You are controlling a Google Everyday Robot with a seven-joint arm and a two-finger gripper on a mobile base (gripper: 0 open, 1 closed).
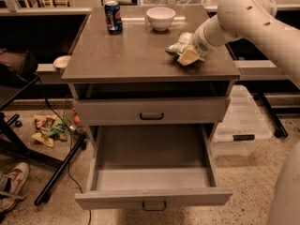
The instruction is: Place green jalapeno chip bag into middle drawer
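Observation:
The green jalapeno chip bag is at the right side of the cabinet top, low over its surface. My gripper reaches in from the right and is closing on the bag, with one pale fingertip showing below it. The middle drawer is pulled fully out at the bottom front, and its box is empty. The upper handled drawer is shut.
A blue soda can and a white bowl stand at the back of the top. A clear plastic bin lies on the floor to the right. Black stand legs, litter and a shoe are on the left.

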